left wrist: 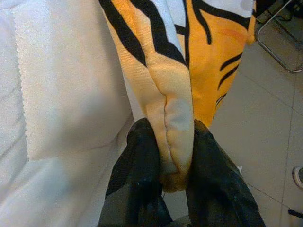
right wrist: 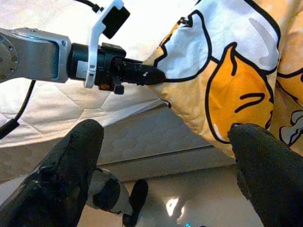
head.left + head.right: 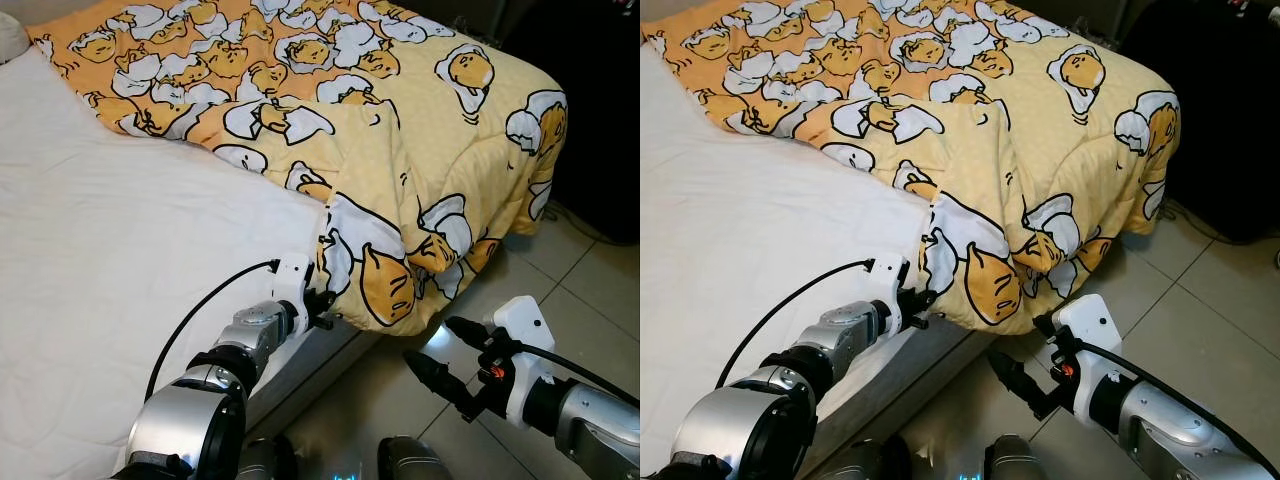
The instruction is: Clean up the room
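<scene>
Yellow-orange quilt (image 3: 330, 90) printed with white-and-yellow egg figures outlined in black; rumpled and folded back across the far end of my white mattress (image 3: 110, 260); the near part of the mattress lies bare; one corner hangs over the bed's edge above the tiled floor (image 3: 590, 290); my left gripper (image 1: 176, 156) pinches that corner's padded hem between its black fingers (image 1: 137, 175).

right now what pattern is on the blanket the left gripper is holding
Yellow-orange blanket with white-and-yellow cartoon egg figures outlined in black; clearest in the left eye view.
</scene>
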{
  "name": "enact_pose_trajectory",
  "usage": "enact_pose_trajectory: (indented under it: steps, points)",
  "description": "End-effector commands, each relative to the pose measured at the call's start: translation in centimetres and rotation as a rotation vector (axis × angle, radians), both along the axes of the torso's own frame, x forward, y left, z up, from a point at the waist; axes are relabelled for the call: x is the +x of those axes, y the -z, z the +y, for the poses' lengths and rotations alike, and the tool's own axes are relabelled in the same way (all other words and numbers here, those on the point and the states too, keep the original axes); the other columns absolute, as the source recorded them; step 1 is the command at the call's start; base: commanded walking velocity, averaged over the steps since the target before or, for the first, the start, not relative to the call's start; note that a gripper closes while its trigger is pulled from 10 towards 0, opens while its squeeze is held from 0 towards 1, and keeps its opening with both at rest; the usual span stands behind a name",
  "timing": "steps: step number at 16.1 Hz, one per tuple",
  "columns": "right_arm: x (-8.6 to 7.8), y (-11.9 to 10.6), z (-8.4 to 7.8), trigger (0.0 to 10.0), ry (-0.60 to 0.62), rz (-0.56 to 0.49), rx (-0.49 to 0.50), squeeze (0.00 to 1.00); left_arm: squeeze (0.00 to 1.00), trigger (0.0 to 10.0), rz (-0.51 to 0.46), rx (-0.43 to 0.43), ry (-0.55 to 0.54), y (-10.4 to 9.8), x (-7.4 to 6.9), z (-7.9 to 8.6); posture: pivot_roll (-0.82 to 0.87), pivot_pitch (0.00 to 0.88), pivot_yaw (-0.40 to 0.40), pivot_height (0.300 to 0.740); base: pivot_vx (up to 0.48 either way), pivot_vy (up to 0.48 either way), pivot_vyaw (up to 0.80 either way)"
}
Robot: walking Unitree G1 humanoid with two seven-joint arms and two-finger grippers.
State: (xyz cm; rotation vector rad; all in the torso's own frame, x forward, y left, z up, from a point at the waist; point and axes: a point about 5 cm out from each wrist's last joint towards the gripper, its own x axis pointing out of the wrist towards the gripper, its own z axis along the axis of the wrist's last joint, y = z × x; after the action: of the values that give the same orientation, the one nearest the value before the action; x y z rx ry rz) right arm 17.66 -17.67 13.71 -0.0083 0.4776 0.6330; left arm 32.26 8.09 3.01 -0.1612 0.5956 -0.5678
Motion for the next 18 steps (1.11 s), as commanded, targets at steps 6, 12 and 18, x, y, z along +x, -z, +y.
enact_pose_trajectory:
  steps: [6,12,18]
  points:
    - [-0.3,0.3,0.6,10.0,-0.012,0.003,0.022,0.00,0.00,0.0,0.003,0.061,0.150,1.3,-1.4,0.5,-0.35,0.086,0.083,0.740,0.000,0.000,0.00]
    - [-0.9,1.2,0.6,10.0,-0.030,0.048,-0.009,0.00,0.00,0.0,0.100,0.069,0.893,3.7,-7.6,0.9,-0.32,0.079,0.082,0.740,0.000,0.000,0.00]
    - [-0.9,1.3,0.5,10.0,-0.035,0.055,-0.020,0.00,1.00,10.0,-0.007,0.155,0.808,2.0,-5.2,-0.2,-0.32,0.084,0.083,0.740,0.000,0.000,0.00]
